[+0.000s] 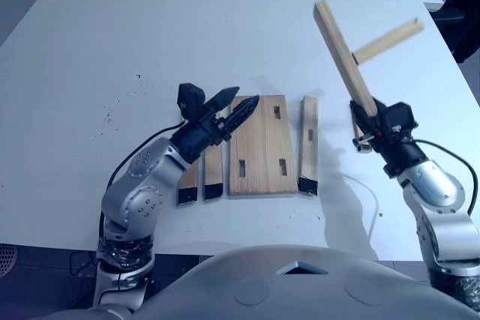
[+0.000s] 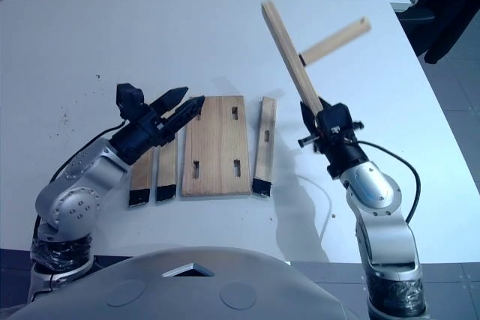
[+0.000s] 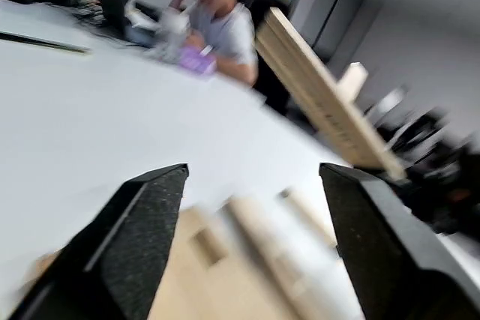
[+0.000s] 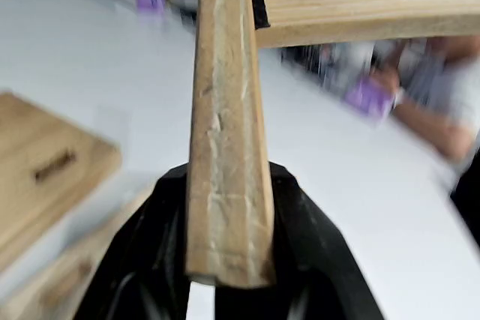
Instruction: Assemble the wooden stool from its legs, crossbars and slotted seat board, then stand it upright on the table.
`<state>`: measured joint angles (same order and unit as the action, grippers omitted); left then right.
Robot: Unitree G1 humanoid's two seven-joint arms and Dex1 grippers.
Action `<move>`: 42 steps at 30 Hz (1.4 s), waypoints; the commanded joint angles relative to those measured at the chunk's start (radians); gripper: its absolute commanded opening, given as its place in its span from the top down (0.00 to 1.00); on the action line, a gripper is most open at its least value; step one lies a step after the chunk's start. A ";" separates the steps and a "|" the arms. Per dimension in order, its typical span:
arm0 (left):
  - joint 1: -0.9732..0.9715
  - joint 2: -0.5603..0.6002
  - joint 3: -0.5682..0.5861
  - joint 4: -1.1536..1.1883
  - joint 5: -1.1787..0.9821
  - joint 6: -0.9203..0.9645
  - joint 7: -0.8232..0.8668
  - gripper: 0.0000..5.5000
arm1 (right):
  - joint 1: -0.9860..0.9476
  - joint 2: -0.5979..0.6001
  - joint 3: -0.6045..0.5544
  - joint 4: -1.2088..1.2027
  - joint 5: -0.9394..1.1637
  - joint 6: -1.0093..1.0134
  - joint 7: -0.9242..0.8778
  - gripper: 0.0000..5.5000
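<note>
1. While your right gripper (image 1: 373, 119) clamped the lower end of a leg (image 1: 343, 54), its crossbar (image 1: 388, 40) jutted rightward above the table (image 1: 90, 58).
2. Your left gripper (image 1: 247, 95) hovered agape over the seat board (image 1: 260, 148), the nearer arm.
3. That seat board lay flat, left of the held leg, its length running away from you.

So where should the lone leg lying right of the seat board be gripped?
Probably mid-length, from straight above, fingers closing across its narrow width. The leg lies flat, and a slim gap separates it from the seat board, leaving room for a finger each side.
</note>
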<state>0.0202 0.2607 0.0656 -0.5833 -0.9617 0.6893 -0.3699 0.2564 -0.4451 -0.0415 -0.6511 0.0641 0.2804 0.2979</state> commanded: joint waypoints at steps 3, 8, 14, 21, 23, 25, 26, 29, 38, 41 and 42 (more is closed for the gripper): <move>-0.197 0.008 0.080 -0.003 -0.530 0.058 0.182 0.29 | -0.152 -0.052 0.040 0.059 -0.088 -0.270 0.066 0.81; -0.269 0.052 0.076 0.037 -0.656 0.050 0.252 0.29 | -0.245 -0.050 0.052 0.084 -0.097 -0.368 0.091 0.81; -0.266 0.092 0.041 0.037 -0.591 0.051 0.233 0.29 | -0.283 -0.044 0.090 0.066 -0.098 -0.419 0.129 0.81; -0.275 0.092 0.025 0.015 -0.560 0.029 0.225 0.29 | -0.273 -0.047 0.134 0.049 -0.100 -0.418 0.171 0.81; -0.278 0.093 0.024 0.015 -0.555 0.026 0.226 0.29 | -0.269 -0.047 0.137 0.048 -0.102 -0.422 0.178 0.81; -0.280 0.093 0.022 0.017 -0.552 0.024 0.226 0.29 | -0.266 -0.048 0.140 0.048 -0.106 -0.426 0.185 0.81; -0.281 0.092 0.021 0.018 -0.551 0.024 0.227 0.29 | -0.263 -0.050 0.144 0.049 -0.111 -0.431 0.189 0.81; -0.279 0.095 0.014 0.009 -0.536 0.022 0.219 0.29 | -0.252 -0.060 0.155 0.053 -0.123 -0.446 0.204 0.81; -0.251 0.113 -0.005 -0.014 -0.500 0.026 0.164 0.50 | -0.236 -0.075 0.166 0.062 -0.138 -0.459 0.225 0.81; -0.235 0.115 -0.002 -0.023 -0.510 0.022 0.142 0.59 | -0.241 -0.082 0.159 0.073 -0.135 -0.464 0.229 0.81; -0.233 0.116 0.000 -0.024 -0.519 0.021 0.135 0.61 | -0.243 -0.086 0.154 0.078 -0.133 -0.468 0.233 0.81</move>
<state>-0.2163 0.3655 0.0722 -0.5867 -1.4636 0.7042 -0.2064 0.0218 -0.5162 0.1198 -0.5866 -0.0613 -0.1818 0.5190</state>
